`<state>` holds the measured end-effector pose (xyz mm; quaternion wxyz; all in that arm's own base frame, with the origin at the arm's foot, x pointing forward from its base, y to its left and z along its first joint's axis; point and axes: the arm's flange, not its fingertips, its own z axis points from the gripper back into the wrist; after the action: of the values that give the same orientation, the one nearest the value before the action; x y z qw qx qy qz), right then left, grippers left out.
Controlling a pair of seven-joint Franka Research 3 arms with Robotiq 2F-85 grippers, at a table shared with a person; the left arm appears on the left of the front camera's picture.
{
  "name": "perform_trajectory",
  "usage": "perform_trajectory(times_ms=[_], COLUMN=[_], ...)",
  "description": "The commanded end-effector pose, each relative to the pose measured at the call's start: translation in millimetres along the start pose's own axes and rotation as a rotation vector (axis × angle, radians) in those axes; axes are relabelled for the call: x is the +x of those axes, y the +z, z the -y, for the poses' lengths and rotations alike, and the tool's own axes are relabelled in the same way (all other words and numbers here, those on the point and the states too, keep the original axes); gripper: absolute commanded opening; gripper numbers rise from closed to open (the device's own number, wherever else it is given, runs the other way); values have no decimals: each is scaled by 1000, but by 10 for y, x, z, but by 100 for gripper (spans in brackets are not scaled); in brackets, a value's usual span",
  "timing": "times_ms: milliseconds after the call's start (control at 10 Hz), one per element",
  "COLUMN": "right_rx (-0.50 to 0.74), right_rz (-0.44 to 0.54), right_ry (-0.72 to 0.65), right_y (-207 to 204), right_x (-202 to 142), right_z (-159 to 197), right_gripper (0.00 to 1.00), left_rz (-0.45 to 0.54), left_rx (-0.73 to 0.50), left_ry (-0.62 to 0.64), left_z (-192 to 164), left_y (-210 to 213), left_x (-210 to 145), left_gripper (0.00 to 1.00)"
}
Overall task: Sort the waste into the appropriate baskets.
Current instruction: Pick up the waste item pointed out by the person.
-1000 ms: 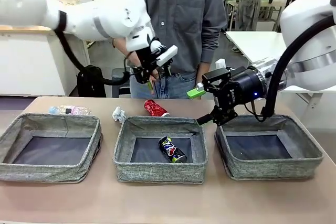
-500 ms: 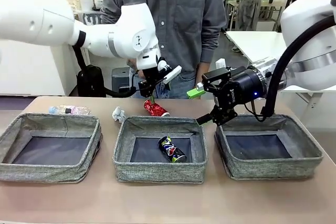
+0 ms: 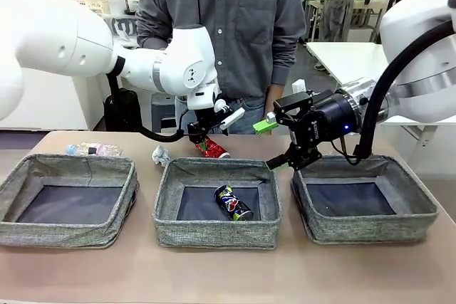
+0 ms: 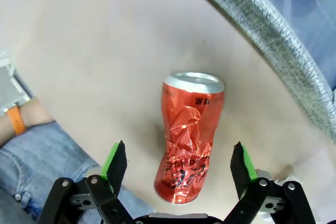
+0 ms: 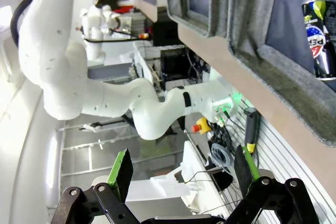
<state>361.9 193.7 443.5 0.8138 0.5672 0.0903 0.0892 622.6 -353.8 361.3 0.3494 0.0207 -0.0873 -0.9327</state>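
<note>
One crushed red can, below spread jaws of left gripper

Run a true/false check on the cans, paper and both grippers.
1. Crushed red can is in the middle basket. False: it lies on the table behind it, below the left gripper's open fingers.
2. Dark can is in the middle basket. True.
3. Right gripper holds the bottle. False: open and empty; the bottle lies behind the left basket.
4. Crumpled paper lies on the table. True.
</note>
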Motion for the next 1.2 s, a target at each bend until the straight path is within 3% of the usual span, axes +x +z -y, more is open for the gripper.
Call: perform_trajectory(times_ms=[0,900,1000,1100], right_rx=[-5,-5,-5,-5], right_rz=[-9,-9,-9,-9], right_ry=[-3,-3,-3,-3], right_y=[28,28,28,28], right_x=[0,0,0,0], right_z=[-12,-12,-12,-12], right_gripper=[100,100,100,100], left_rz=[-10,-38,-69,-64], left_rx=[-55,-108,-116,-116], left_ry=[-14,-7,4,-7], left_z=[-76,-35,-33,-29], left_y=[-41,-358,-362,-364], left_x=[-1,28,22,36], left_gripper=[100,100,84,55])
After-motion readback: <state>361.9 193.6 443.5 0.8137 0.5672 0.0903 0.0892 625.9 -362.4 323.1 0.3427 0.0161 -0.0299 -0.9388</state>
